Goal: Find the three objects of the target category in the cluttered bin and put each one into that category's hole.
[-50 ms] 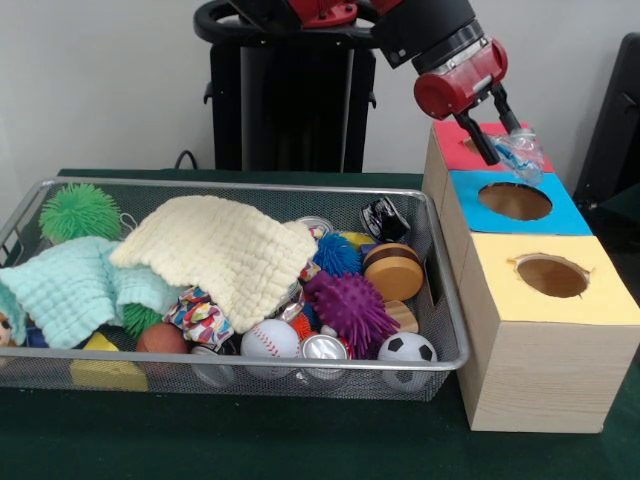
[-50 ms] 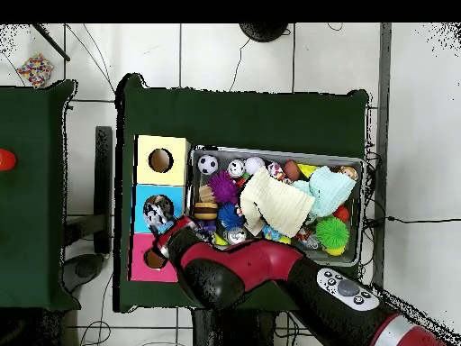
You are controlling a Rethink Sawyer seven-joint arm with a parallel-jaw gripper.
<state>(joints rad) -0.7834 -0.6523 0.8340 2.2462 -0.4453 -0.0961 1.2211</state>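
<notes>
Your gripper (image 1: 506, 140) has its jaws pinching a crumpled clear plastic bottle (image 1: 522, 152). The blue box's hole (image 1: 515, 201) lies just below and slightly ahead of the jaws, the red box's hole (image 1: 472, 146) behind them.

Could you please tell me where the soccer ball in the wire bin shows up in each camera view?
Front view: the black-and-white soccer ball lies in the wire mesh bin's near right corner.
Overhead view: the same ball sits in the bin's upper left corner.
Shared landmark: the yellow-topped box hole beside it.
</notes>
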